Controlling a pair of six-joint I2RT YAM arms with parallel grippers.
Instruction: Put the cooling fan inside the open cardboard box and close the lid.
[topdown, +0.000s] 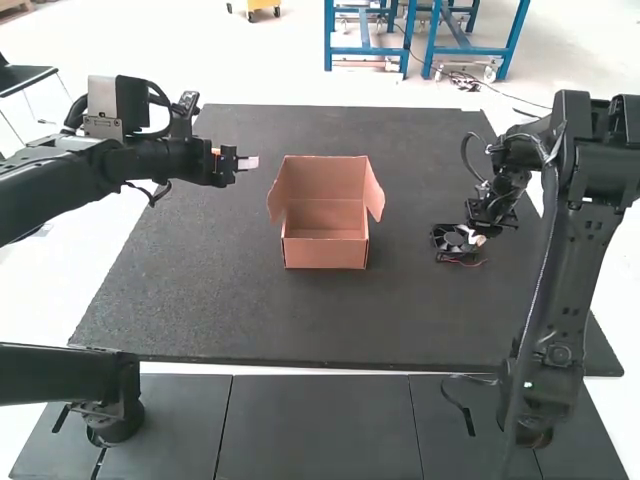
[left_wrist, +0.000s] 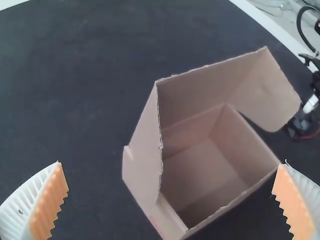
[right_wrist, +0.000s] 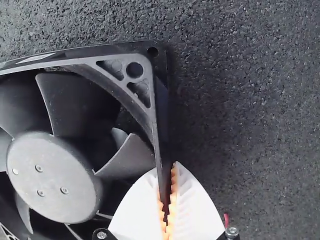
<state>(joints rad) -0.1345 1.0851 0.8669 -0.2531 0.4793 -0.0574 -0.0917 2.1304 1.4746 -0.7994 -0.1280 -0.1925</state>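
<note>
- As I judge it, the step in hand is the picking up of the cooling fan (topdown: 453, 240). The right pincer (topdown: 478, 234) is clenched on one side bar of the fan's black frame, which sits tight between the orange pads (right_wrist: 161, 210).
- The fan is directly under this pincer, low at the black mat (topdown: 200, 290). I cannot tell whether it is already lifted off the mat. Its thin cable (topdown: 466, 262) lies just beside it.
- The cardboard box (topdown: 325, 250) stands well apart from the right pincer, toward the left arm's side. Its lid (topdown: 322, 178) stands upright at the far wall, and nothing is inside.
- The left pincer (topdown: 246, 160) is released, with its fingers wide apart. The box is ahead of it and lower, near but not touched.
- The next move calls for raising the fan, carrying it sideways until it hangs above the opening, and lowering it flat, taking care that the cable goes in as well. After that the lid must be folded down, which is probably work for the left pincer.
- I can read no print on the box walls or on the fan.
</note>
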